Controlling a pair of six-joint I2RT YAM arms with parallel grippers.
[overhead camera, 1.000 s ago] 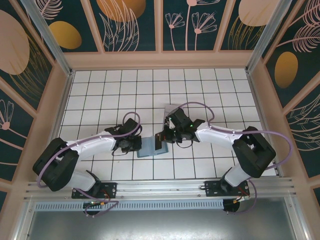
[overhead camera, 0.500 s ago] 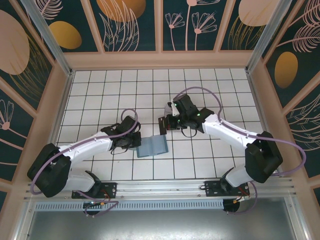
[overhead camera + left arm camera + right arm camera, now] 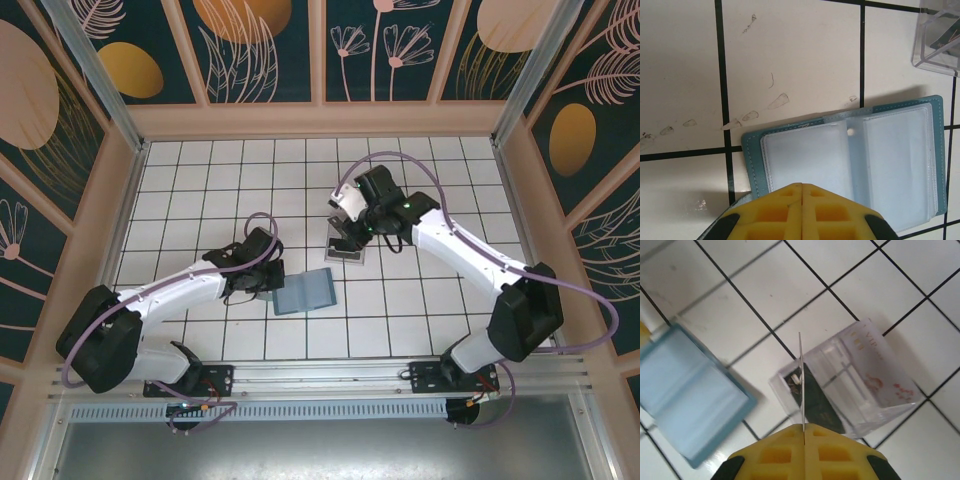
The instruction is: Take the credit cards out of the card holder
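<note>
Right jaws (image 3: 803, 434), pinching a card (image 3: 801, 375), have swung from card holder (image 3: 305, 292) to over tray (image 3: 880, 416); left jaws (image 3: 802, 192) closed.

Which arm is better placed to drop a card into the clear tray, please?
Right. The right gripper is shut on a credit card, edge-on above the clear tray; the left gripper is shut at the card holder, farther from the tray.

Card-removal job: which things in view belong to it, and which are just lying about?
Job: teal-blue folding card holder, lying open; thin card held edge-on in the shut right gripper; pale rectangular card and black rectangular card inside the tray; the clear plastic tray itself.

Lying about: white tiled table top.
</note>
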